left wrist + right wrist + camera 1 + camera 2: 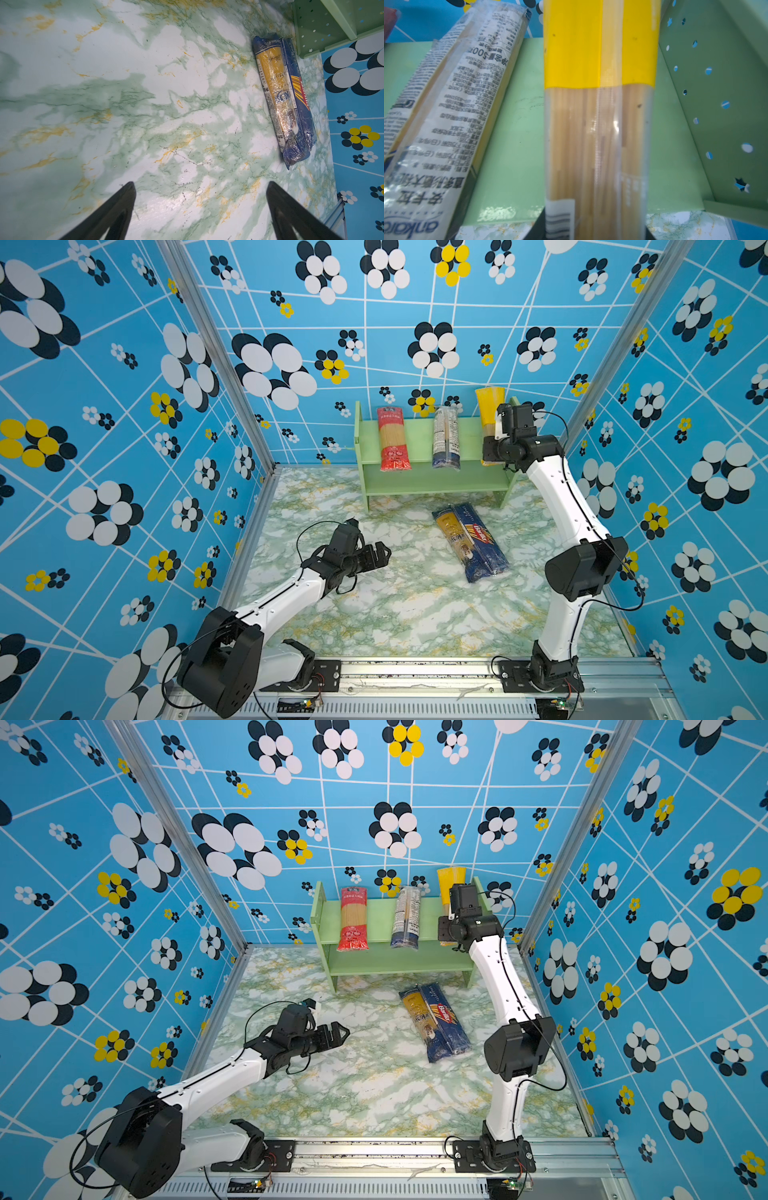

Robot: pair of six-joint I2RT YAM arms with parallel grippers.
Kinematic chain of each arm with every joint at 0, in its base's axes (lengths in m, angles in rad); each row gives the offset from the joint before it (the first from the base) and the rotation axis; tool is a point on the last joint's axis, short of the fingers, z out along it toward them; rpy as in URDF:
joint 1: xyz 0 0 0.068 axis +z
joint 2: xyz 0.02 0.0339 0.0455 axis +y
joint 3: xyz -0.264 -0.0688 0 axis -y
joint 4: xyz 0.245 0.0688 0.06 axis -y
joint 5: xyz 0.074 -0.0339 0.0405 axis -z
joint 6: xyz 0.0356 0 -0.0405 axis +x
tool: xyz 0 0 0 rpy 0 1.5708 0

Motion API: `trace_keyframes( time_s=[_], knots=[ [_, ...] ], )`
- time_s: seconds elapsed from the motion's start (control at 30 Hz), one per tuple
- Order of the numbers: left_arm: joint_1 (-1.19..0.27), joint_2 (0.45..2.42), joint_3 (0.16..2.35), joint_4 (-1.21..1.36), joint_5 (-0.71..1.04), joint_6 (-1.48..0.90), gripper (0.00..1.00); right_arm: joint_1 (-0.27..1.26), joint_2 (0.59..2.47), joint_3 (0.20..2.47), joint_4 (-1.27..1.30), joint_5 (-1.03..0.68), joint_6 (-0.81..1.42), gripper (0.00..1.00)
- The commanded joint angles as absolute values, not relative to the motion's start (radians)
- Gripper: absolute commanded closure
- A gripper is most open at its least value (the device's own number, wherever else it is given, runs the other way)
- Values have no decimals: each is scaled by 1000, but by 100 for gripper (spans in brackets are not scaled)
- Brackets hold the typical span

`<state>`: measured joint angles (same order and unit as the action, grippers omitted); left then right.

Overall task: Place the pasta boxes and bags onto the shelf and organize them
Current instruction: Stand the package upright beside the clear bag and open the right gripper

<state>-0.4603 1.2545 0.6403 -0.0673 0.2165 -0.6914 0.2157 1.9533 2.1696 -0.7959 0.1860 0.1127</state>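
Observation:
The light green shelf (417, 439) (378, 919) stands at the back of the table. A red-ended bag (392, 439) (353, 919) and a clear white/blue-label bag (445, 437) (452, 108) lie across its top tier. At that tier's right end my right gripper (593, 228) (491, 447) is shut on the yellow-topped bag (600, 128) (489, 406), close to the pegged side panel (708, 116). A blue-ended bag (455, 539) (274, 93) and the dark blue Barilla box (484, 541) (301, 99) lie side by side on the table. My left gripper (380, 553) (200, 187) hovers open, left of them.
The marble-patterned table (374, 614) is walled in by blue flowered panels on three sides. An aluminium rail (415, 672) with both arm bases runs along the front edge. The shelf's lower tier (432, 485) holds nothing.

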Motion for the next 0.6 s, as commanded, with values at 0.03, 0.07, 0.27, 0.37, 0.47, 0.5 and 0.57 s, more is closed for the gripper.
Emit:
trace_keyframes(
  time_s=[0.03, 0.07, 0.27, 0.37, 0.47, 0.5, 0.57],
  knots=[
    [-463, 1252, 627, -74, 206, -689, 1, 222, 1896, 2165, -667, 228, 111, 60],
    [-464, 1252, 627, -74, 206, -688, 1, 222, 1896, 2163, -667, 226, 111, 59],
    [-463, 1249, 624, -72, 203, -689, 1, 222, 1896, 2154, -673, 226, 109, 54],
    [-463, 1250, 622, -69, 204, -690, 1, 222, 1893, 2145, -671, 228, 107, 53],
    [-462, 1250, 621, -69, 205, -690, 1, 222, 1888, 2132, -667, 233, 106, 53],
    [-463, 1250, 620, -70, 206, -690, 1, 222, 1886, 2130, -667, 232, 107, 52],
    [-463, 1247, 619, -69, 205, -689, 1, 222, 1885, 2128, -667, 233, 105, 52]
  ],
)
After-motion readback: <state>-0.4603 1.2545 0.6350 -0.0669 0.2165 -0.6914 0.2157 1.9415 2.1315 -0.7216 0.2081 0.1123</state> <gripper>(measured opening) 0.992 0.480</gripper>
